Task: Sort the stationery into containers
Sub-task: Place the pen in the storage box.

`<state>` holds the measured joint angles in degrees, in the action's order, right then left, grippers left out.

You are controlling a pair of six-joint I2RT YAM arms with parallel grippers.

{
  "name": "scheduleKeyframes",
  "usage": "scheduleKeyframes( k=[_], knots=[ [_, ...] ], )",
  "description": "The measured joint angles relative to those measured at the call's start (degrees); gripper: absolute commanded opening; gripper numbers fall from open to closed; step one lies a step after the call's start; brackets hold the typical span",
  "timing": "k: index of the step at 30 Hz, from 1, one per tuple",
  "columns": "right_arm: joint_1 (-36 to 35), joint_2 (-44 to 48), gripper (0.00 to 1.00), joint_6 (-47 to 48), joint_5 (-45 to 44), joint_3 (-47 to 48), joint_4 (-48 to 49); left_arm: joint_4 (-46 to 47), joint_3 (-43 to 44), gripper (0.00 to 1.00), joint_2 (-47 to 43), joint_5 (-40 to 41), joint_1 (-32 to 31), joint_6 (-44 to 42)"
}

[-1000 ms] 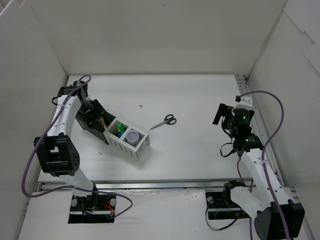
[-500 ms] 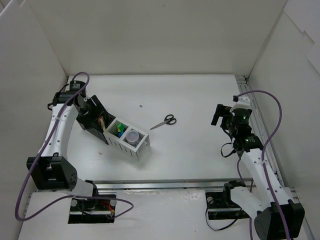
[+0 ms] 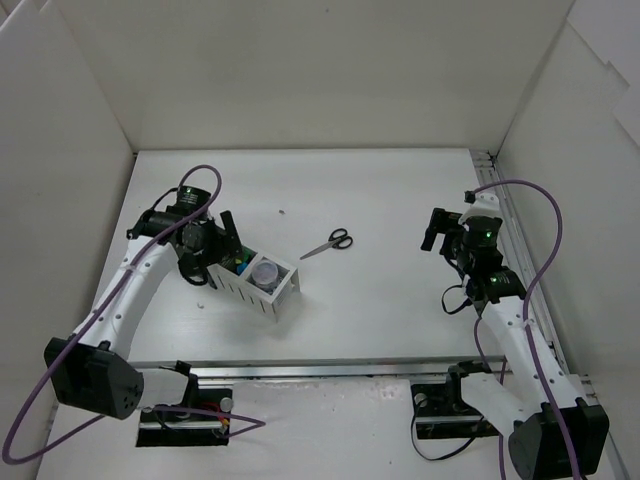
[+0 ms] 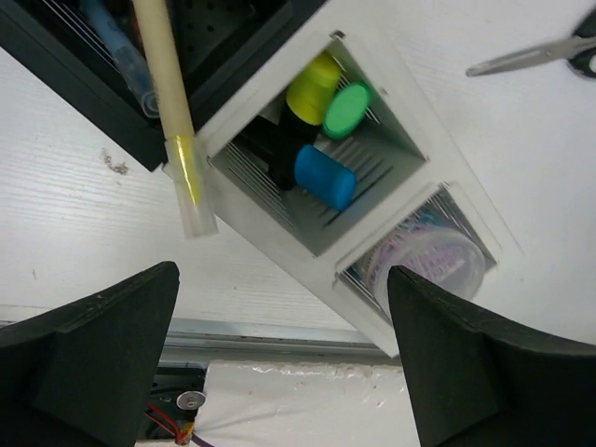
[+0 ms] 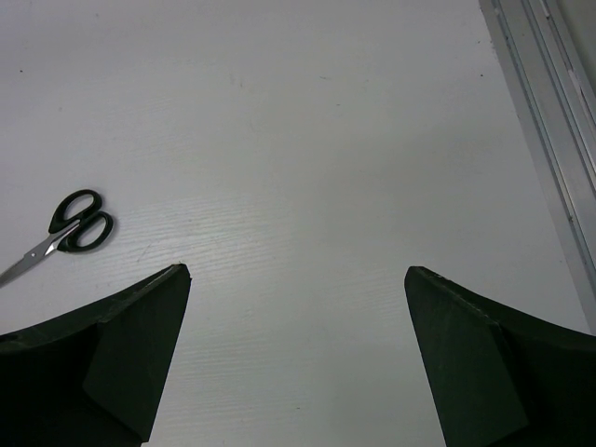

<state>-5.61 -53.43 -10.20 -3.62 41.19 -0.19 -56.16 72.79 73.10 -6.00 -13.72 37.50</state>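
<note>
White panels (image 3: 300, 70) on three sides of a matte white tabletop (image 3: 390, 190), seen from overhead. At 9 o'clock, a slanted row of joined mesh boxes (image 3: 262, 290): black ones half hidden under the left end effector (image 3: 215, 248), white-grey ones reaching toward 4 o'clock. In the white pair, a fleck of yellow-green, then a clear round jar (image 3: 266, 270). Scissors (image 3: 328, 243) flat on the tabletop at the row's 3 o'clock, near but not touching. Right end effector (image 3: 435, 230) at 3 o'clock, well apart from the stationery.

From the left wrist, straight down into the boxes. Dark fingers (image 4: 93, 354) spread wide at both lower corners, gripping nothing. At 11 o'clock, a black compartment with a blue pen (image 4: 119, 51) and a pale cream pen (image 4: 168, 102), its clear cap leaning out over the rim. Next, a white-grey compartment with slotted walls: three chunky highlighters (image 4: 326, 177), caps yellow, green and blue, the blue one tilted. At 4 o'clock the jar, blurred, filling its own box. Scissor blade at 2 o'clock.

From the right wrist, faintly ribbed tabletop, the scissors' black loops at 9 o'clock with a steel blade running off the frame, and an aluminium rail (image 5: 535, 112) at 2 o'clock. Fingers wide apart, empty. Box contents legible only from the left wrist; whole layout only from overhead.
</note>
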Motion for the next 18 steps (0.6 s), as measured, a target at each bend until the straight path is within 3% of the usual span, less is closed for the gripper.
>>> scheduleKeyframes(
  k=[9,12,15,18],
  knots=[
    [0.0,0.02,0.98,0.02,-0.04,0.0,0.02,2.12,0.0,0.8,6.27,2.16,0.48,0.09],
    [0.0,0.02,0.98,0.02,-0.07,0.0,0.0,3.82,0.0,0.72,6.16,1.75,0.48,0.37],
    [0.0,0.02,0.98,0.02,-0.09,0.0,0.02,5.66,-0.59,0.55,6.01,1.95,0.57,1.03],
    [0.0,0.02,0.98,0.02,-0.22,0.0,0.0,7.78,-1.9,0.45,5.2,1.88,1.4,1.99]
  ],
)
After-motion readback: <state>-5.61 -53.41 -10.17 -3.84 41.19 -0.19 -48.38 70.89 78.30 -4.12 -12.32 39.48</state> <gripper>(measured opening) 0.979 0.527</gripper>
